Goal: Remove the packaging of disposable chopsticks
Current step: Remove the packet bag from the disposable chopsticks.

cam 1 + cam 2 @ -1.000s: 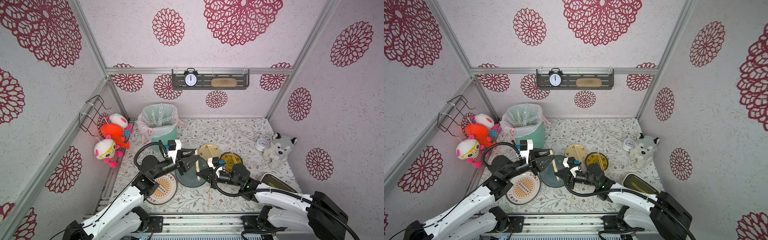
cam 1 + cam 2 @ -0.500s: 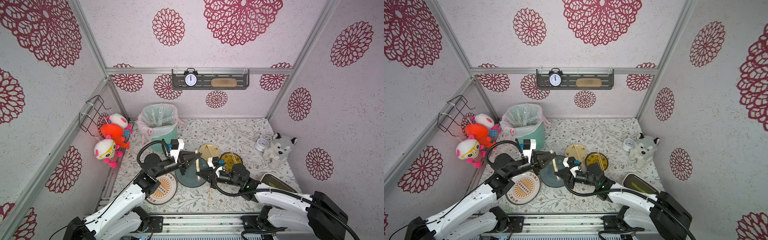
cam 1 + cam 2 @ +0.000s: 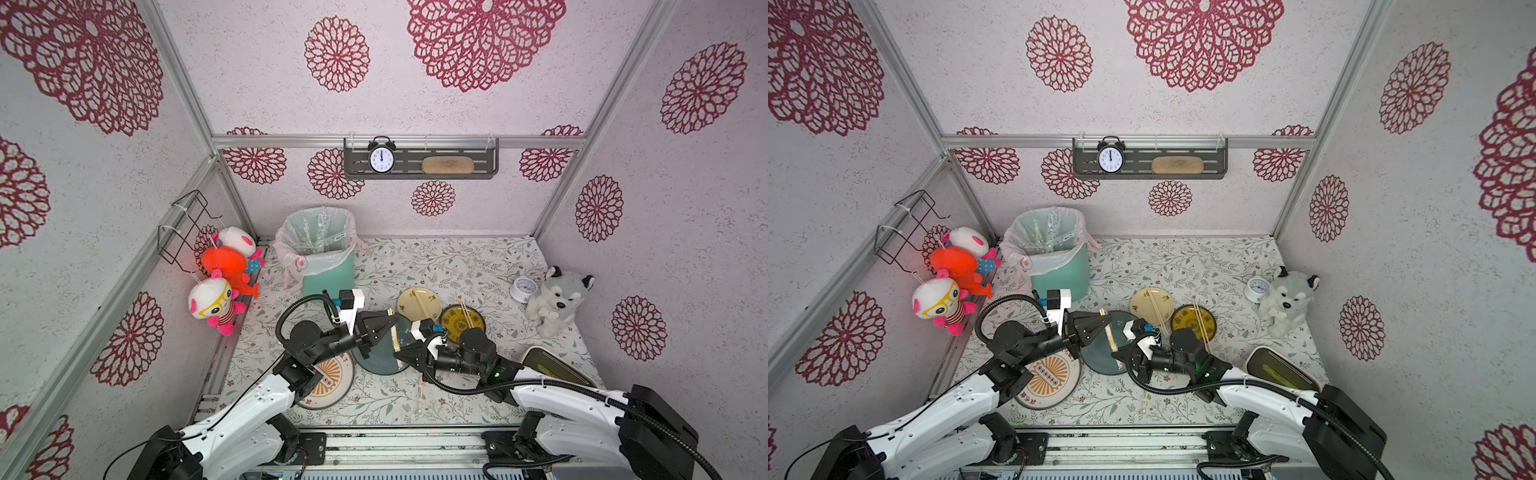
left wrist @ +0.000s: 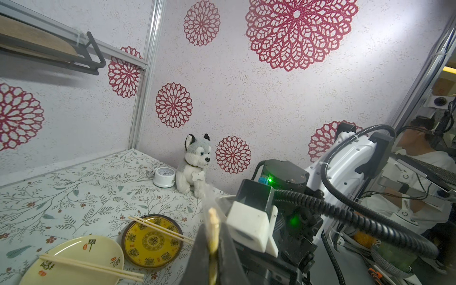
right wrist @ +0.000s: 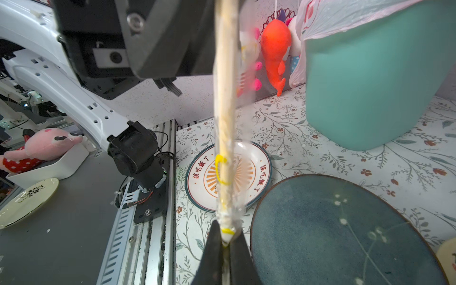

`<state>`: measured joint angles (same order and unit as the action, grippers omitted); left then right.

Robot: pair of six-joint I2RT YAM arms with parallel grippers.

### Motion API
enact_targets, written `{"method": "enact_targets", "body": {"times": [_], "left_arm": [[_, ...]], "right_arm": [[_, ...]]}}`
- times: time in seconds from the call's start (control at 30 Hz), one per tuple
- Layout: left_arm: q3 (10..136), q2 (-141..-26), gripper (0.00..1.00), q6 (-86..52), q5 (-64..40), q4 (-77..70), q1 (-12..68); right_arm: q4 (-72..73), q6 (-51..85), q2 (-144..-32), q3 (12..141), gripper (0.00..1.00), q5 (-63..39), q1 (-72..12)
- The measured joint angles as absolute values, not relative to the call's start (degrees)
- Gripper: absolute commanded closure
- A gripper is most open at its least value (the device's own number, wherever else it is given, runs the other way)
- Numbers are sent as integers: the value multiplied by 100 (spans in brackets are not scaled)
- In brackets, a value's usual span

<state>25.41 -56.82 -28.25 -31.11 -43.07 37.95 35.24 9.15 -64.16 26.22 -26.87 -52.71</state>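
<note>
One pair of disposable chopsticks [image 3: 393, 337] in its clear packaging [image 5: 230, 158] hangs over a dark blue-green plate [image 3: 376, 361], stretched between both grippers. My left gripper [image 3: 391, 323] [image 4: 213, 249] is shut on the far end, where pale wood [image 4: 212, 217] pokes out between the jaws. My right gripper [image 3: 397, 355] [image 5: 225, 243] is shut on the crinkled near end of the sleeve. Bare pairs lie on a pale yellow plate [image 3: 419, 306] and a yellow-and-brown plate [image 3: 462, 323]. Another stick [image 3: 420, 390] lies on the table.
A teal bin [image 3: 328, 276] with a pinkish liner holds several clear sleeves at the back left. An orange-patterned plate [image 3: 332, 380] lies under the left arm. A husky plush [image 3: 557, 299], a small white clock [image 3: 521, 289] and a dark tray [image 3: 555, 368] stand at the right.
The left gripper has sunk a little and closed on the far end of the wrapped chopsticks. The right gripper has kept its hold and place.
</note>
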Motion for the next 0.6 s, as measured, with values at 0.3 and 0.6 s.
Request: {"method": "enact_targets", "body": {"times": [0.3, 0.6], "left_arm": [[2204, -6029, 93, -2926, -2932, -4925, 3938], [1994, -6399, 91, -3044, -2742, -5760, 4136]], "right_arm": [[2993, 899, -6333, 2622, 100, -2705, -5271], [2622, 860, -6055, 2622, 100, -2657, -5273]]}}
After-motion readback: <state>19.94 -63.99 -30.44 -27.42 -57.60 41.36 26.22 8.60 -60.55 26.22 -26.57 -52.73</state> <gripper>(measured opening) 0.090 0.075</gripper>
